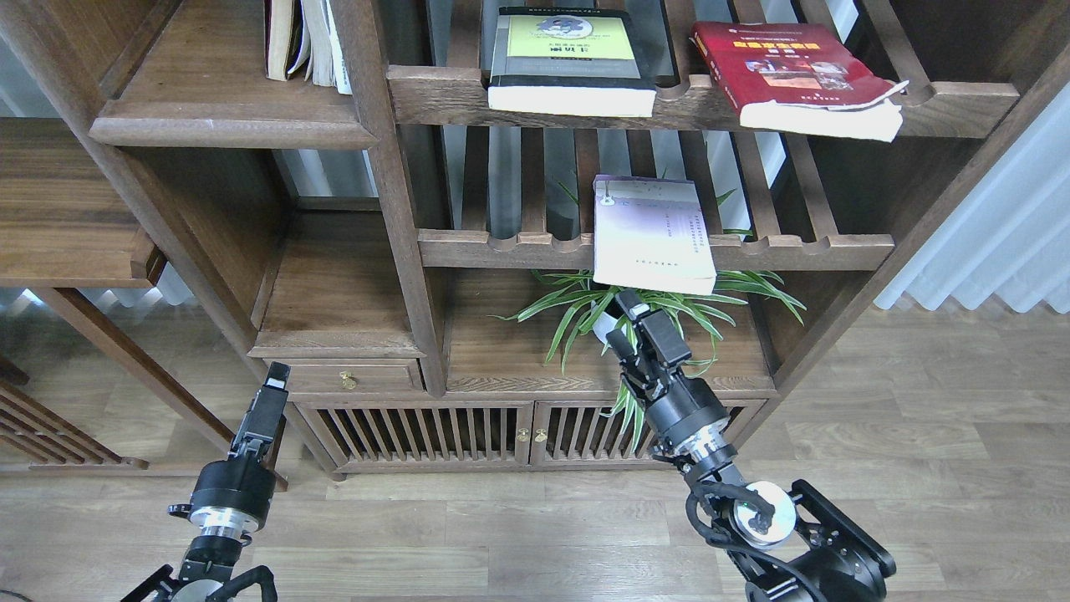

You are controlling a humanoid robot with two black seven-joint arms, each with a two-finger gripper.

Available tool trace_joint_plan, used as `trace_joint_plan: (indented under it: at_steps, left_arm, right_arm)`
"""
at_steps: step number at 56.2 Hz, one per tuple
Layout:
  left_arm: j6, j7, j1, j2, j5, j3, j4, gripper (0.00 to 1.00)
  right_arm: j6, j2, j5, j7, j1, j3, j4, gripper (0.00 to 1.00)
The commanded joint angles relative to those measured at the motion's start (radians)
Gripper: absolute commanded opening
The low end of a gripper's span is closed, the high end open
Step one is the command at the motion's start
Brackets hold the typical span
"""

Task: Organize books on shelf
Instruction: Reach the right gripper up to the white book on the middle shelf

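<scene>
Lavender-white thick paperback (650, 236) overhanging the slatted rack looks floppy and hefty, so I'd pinch its near edge with my right gripper (633, 322), fingers apart just below it.

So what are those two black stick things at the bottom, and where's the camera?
Those are a robot's two arms. The camera sits in its head, looking down at a wooden bookcase. Each arm ends in a claw. The right claw is open, reaching up near the plant, just under the pale book. The left claw hangs low, holding nothing. Higher up lie a black book and a red book. Nothing is grabbed yet.
</scene>
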Motion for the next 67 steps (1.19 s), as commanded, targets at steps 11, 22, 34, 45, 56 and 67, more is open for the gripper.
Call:
trace_joint_plan:
  at_steps: [11, 22, 34, 45, 56, 67]
  left_arm:
    - [0.000, 0.000, -0.012, -0.003, 0.000, 0.001, 0.014, 1.00]
    - [0.000, 0.000, -0.014, -0.003, 0.000, 0.001, 0.014, 1.00]
    - [0.000, 0.000, -0.015, -0.004, 0.000, 0.001, 0.014, 1.00]
    - [0.000, 0.000, -0.015, -0.007, 0.000, 0.000, 0.014, 1.00]
    - [0.000, 0.000, -0.015, -0.006, 0.000, 0.000, 0.016, 1.00]
    - [0.000, 0.000, -0.015, -0.004, 0.000, -0.005, 0.019, 1.00]
  right_arm:
    - [-0.081, 0.000, 0.066, 0.069, 0.032, 0.015, -0.022, 0.99]
    - [-0.081, 0.000, 0.106, 0.067, 0.058, 0.031, -0.013, 0.99]
    - [-0.086, 0.000, 0.137, 0.065, 0.081, 0.031, -0.011, 0.98]
    - [-0.086, 0.000, 0.198, 0.067, 0.081, 0.029, -0.007, 0.95]
    - [-0.083, 0.000, 0.214, 0.065, 0.081, 0.018, 0.007, 0.88]
    - [-0.075, 0.000, 0.212, 0.065, 0.081, -0.018, 0.007, 0.85]
